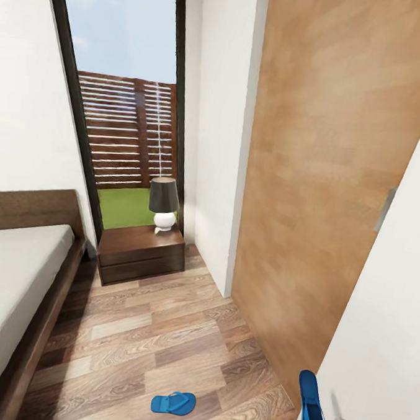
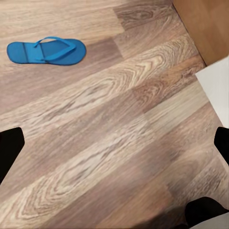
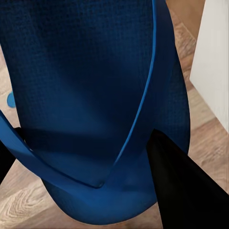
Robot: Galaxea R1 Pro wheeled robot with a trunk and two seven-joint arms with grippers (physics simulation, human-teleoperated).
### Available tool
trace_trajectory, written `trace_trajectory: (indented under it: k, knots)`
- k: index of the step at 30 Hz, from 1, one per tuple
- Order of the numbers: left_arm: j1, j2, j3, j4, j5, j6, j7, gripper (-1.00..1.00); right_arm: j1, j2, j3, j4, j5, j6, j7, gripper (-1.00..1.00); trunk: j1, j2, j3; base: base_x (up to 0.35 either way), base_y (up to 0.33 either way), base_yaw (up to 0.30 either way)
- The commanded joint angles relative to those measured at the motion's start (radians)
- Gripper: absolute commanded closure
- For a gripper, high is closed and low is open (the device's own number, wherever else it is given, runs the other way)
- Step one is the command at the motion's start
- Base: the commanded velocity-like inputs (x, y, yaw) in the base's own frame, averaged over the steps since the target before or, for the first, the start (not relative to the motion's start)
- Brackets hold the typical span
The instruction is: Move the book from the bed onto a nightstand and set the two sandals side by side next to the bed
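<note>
With your right tool (image 3: 95, 157) clamped on one sandal (image 3: 95, 71) and your left tool (image 2: 114, 157) spread wide and empty, set it beside the floor sandal (image 2: 46, 51), toes aligned.

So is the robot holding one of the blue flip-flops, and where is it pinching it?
Yes. The right pincer holds one blue sandal near the end where its straps meet. The left pincer is open and empty over the floor, the other sandal lying ahead.
</note>
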Motion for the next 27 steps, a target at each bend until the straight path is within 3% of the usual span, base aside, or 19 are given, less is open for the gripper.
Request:
trace_trajectory:
  k: [1,7,16,27]
  knots:
    - [-0.001,0.001,-0.008,0.001,0.009,-0.004,-0.001,-1.0,-0.001,0.0,-0.006,0.001,-0.002,0.0,0.004,1.0,0.0,-0.001,-0.001,0.043,-0.023,0.004]
    - [-0.001,0.001,-0.008,0.001,0.009,-0.004,-0.001,-1.0,-0.001,0.0,-0.006,0.001,-0.002,0.0,0.004,1.0,0.0,-0.001,-0.001,0.046,-0.006,0.001]
    - [-0.001,0.001,-0.008,0.001,0.009,-0.004,-0.001,-1.0,-0.001,0.0,-0.006,0.001,-0.002,0.0,0.004,1.0,0.0,-0.001,-0.001,0.242,0.0,0.022]
    - [-0.001,0.001,-0.008,0.001,0.009,-0.004,-0.002,-1.0,-0.001,0.0,-0.006,0.002,-0.001,0.0,0.003,1.0,0.0,-0.001,-0.001,0.024,0.0,0.242]
